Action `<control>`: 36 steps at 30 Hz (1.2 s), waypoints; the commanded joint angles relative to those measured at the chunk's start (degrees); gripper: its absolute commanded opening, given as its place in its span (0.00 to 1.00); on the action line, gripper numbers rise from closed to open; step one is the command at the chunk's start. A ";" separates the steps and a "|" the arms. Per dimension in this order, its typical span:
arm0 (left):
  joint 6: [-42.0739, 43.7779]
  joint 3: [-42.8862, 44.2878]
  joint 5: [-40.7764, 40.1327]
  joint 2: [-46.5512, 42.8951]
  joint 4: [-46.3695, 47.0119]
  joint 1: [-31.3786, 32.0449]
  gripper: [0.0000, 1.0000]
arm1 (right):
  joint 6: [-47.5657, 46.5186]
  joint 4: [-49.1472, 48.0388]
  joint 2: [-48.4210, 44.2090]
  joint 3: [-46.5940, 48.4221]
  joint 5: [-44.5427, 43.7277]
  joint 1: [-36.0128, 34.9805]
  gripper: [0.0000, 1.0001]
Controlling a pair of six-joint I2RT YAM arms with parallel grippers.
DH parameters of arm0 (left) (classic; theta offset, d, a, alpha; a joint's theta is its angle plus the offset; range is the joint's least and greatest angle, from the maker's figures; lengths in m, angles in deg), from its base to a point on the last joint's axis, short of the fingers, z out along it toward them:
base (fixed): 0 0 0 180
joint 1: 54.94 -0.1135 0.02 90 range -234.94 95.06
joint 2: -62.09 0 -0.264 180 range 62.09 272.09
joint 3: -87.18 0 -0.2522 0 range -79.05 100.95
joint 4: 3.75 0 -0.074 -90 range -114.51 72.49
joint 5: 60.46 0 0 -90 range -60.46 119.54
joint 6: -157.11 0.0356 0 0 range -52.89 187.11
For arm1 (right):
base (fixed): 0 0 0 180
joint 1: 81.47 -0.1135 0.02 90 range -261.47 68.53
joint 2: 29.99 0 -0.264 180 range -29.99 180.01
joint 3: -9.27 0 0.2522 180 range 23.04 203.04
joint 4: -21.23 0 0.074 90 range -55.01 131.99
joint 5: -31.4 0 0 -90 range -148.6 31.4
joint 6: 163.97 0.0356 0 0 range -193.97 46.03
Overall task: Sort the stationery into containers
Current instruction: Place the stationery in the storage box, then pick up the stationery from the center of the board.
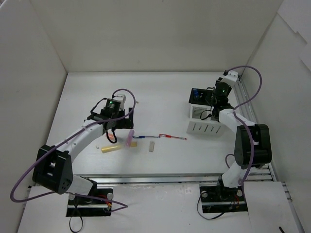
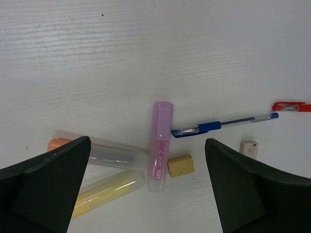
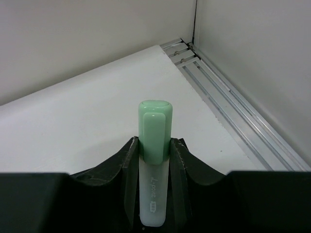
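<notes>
Green marker point(image 3: 154, 121) first: it is pinched between the two fingers point(image 3: 127, 165) of my right gripper point(image 3: 154, 145). Its cap pokes out past the fingertips and its pale barrel runs back between them. Seen from above, that gripper hangs over the containers, which stand near the right edge of the counter point(image 1: 160, 97), toward its far right corner. The white slotted box point(image 1: 206, 127) is on the near side, with the black box point(image 1: 198, 93) joined behind it. I cannot tell which compartment the marker is over.

My left gripper point(image 1: 114, 132) is spread wide and holds nothing. It hangs above the loose stationery left of the middle, toward the near edge. Between its fingers point(image 2: 43, 189) the pink marker point(image 2: 160, 145) lies flat, with the orange marker point(image 2: 97, 153) and the yellow marker point(image 2: 109, 190) meeting its lower end. A beige eraser point(image 2: 181, 165) lies just beside it. The clear blue-capped pen point(image 2: 223, 124) runs away from the pink marker. A paler eraser point(image 2: 249, 147) and a red pen point(image 2: 290, 107) lie near the pen's far tip.
</notes>
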 commanded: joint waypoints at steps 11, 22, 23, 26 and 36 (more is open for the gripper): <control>4.05 3.98 4.29 5.86 3.19 -0.42 1.00 | 1.26 -8.86 -9.70 -7.31 -5.64 -4.60 0.67; 2.65 2.84 2.89 9.99 1.43 0.90 0.76 | 3.45 -0.18 -28.05 -11.89 -2.83 -6.45 0.98; 2.30 2.66 2.36 10.26 1.08 1.60 0.76 | 3.98 3.41 -28.86 -11.71 -2.39 -6.53 0.98; 1.41 0.73 0.69 10.00 0.54 3.09 0.73 | 5.12 9.13 -32.20 -11.80 -2.12 -6.71 0.98; 0.36 -3.40 -2.47 8.94 0.19 6.17 0.59 | 6.53 16.71 -36.60 -11.89 -2.21 -6.97 0.98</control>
